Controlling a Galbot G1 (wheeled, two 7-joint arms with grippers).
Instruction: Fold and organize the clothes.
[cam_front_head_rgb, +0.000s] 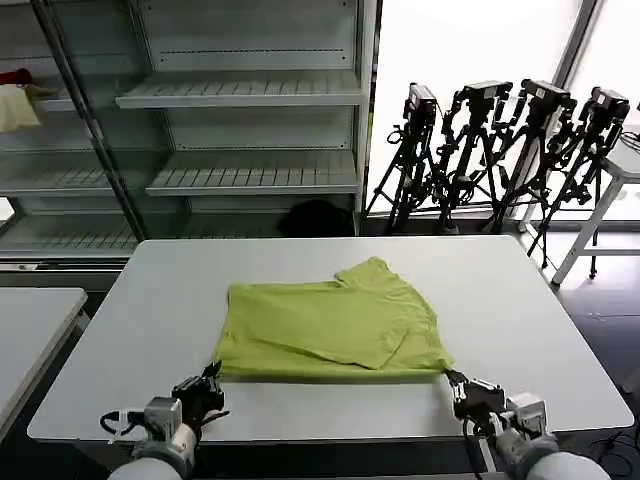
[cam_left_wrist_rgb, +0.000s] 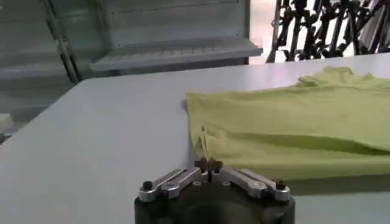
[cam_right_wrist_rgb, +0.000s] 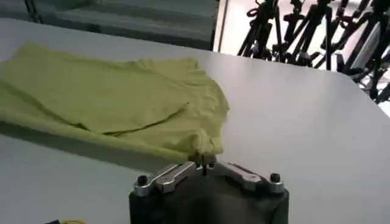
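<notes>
T-shirt (cam_front_head_rgb: 330, 325) lies partly folded at mid-table (cam_front_head_rgb: 520, 300); left gripper (cam_front_head_rgb: 213, 372) and right gripper (cam_front_head_rgb: 452, 381) each pinch a near hem corner, fingers clamped on cloth; fold in progress, by appearance; next move calls for laying the shirt down and letting go.

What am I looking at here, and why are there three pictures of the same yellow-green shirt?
This is a two-armed robot folding laundry. The wide picture comes from a camera on its head, looking down at a white table. The other two come from cameras on each wrist. On the table lies a lime yellow-green cotton T-shirt, partly folded. The left gripper pinches the shirt's near left corner, its fingers closed on the cloth, as the left wrist view shows. The right gripper pinches the near right corner the same way. Behind stand grey metal shelves and black camera tripods.
</notes>
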